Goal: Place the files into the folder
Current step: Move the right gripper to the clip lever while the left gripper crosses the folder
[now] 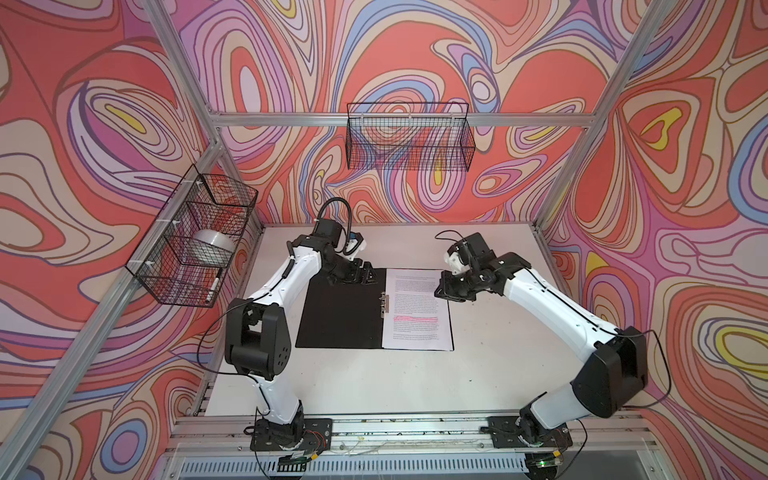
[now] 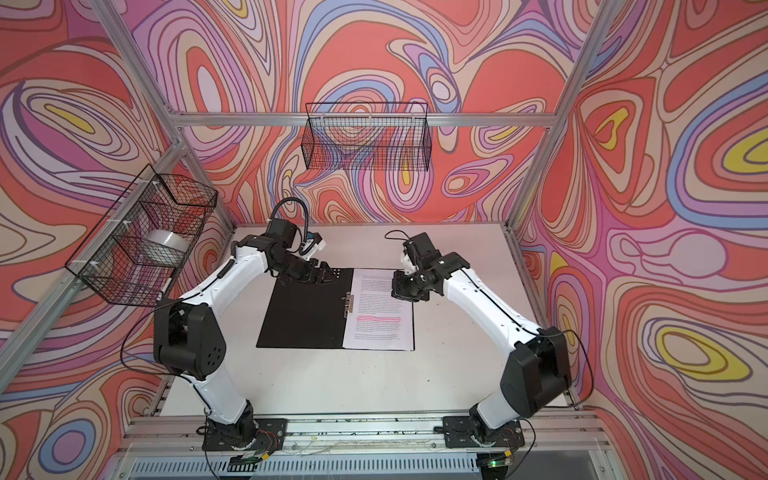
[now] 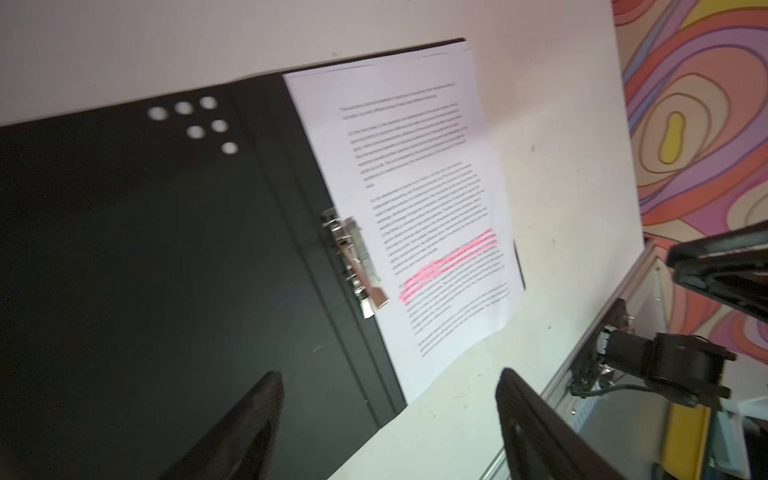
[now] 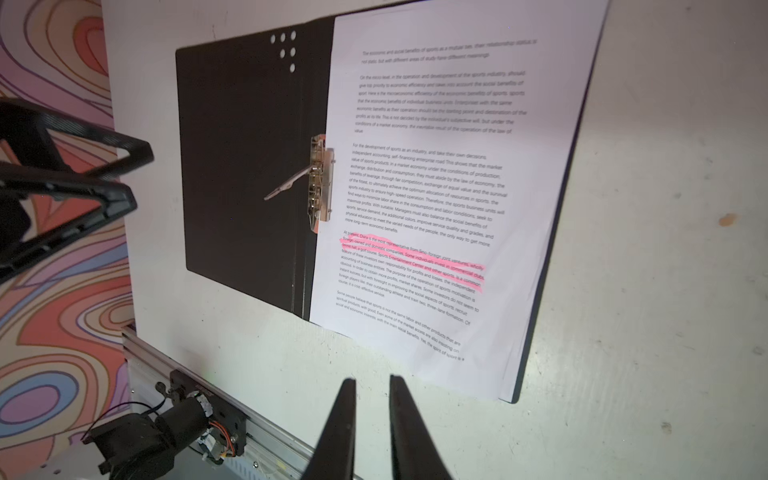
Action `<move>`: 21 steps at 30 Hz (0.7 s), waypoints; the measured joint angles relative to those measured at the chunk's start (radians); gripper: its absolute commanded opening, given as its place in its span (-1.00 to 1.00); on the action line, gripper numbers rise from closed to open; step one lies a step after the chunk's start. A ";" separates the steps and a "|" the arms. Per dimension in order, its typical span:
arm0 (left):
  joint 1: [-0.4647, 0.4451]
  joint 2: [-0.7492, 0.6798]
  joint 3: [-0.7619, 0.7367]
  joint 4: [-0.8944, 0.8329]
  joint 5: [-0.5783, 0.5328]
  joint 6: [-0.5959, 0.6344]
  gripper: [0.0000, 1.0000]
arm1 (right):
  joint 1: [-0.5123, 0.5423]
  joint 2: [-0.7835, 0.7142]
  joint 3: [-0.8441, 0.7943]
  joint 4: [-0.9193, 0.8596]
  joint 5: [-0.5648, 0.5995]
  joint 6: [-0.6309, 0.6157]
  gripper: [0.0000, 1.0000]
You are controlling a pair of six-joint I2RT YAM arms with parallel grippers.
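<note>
Aluminium rail [image 1: 415, 428] runs along the front edge and carries the bases of both arms. Behind it is the white table [image 1: 374, 382], a little stained. The folder [image 1: 340, 316] lies open and flat near the middle of the table, with its black inside facing up. The files [image 1: 415, 316] lie on its right half, with their left edge just beside the metal clip [image 1: 384, 302] on the spine.

The left gripper [image 1: 361, 274] is over the far edge of the folder's left half. Its fingers [image 3: 249, 415] are spread wide and hold nothing. The right gripper [image 1: 442, 289] is over the far right corner of the files. Its fingers [image 4: 340, 415] are almost pressed together, with only a narrow slit between them, and nothing is in it.

Walls with swirls of red, pink, blue and yellow close the room on three sides, behind aluminium posts. One wire basket [image 1: 409, 137] hangs on the back wall. Another basket [image 1: 195, 237] on the left wall holds a pale roll [image 1: 212, 245] and a marker [image 1: 212, 287].
</note>
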 measured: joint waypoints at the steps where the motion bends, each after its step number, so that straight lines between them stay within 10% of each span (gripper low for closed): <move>1: 0.023 -0.014 -0.018 -0.014 -0.028 0.012 0.62 | 0.027 0.028 0.031 -0.018 0.010 -0.001 -0.68; 13: 0.126 -0.098 -0.284 -0.036 -0.243 0.055 0.62 | 0.259 0.393 0.423 -0.126 0.166 0.048 -0.63; 21: 0.248 -0.152 -0.305 0.013 -0.336 0.011 0.71 | 0.294 0.385 0.352 -0.023 0.275 0.175 -0.59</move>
